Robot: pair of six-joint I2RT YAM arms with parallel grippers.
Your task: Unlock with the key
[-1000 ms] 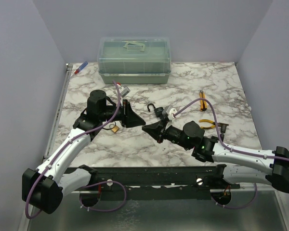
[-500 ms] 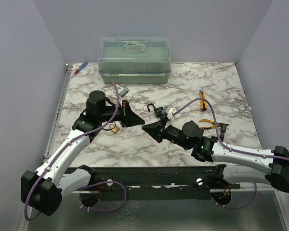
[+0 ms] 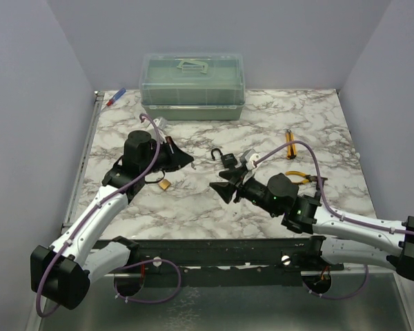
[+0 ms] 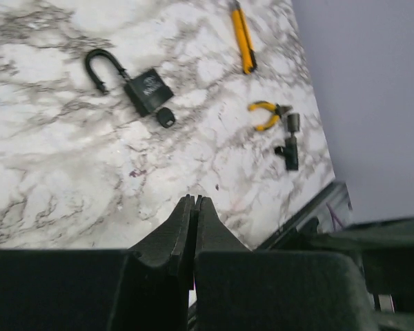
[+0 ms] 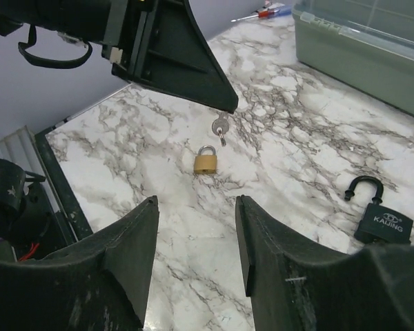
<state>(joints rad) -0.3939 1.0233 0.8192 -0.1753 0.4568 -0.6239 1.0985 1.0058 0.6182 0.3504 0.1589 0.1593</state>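
Note:
The key [image 4: 165, 117], tiny with a round black head, is stuck in the bottom of the black padlock [image 4: 141, 86], whose shackle stands open. From above I see that padlock [image 3: 225, 158]; the key is hidden there. My left gripper [image 4: 194, 198] is shut on a small silver key and hovers left of the padlock [image 3: 186, 160]. My right gripper [image 5: 196, 201] is open and empty, just in front of the black padlock [image 5: 383, 222], and points left [image 3: 219, 186] toward the left arm.
A small brass padlock [image 5: 205, 160] lies under the left gripper. A green lidded box [image 3: 192, 86] stands at the back. A yellow cutter [image 4: 243, 34], yellow pliers [image 4: 265, 114] and a black part [image 4: 290, 141] lie at the right.
My left gripper has shut and its wrist has turned. My right gripper has opened from shut and drawn slightly back to the right.

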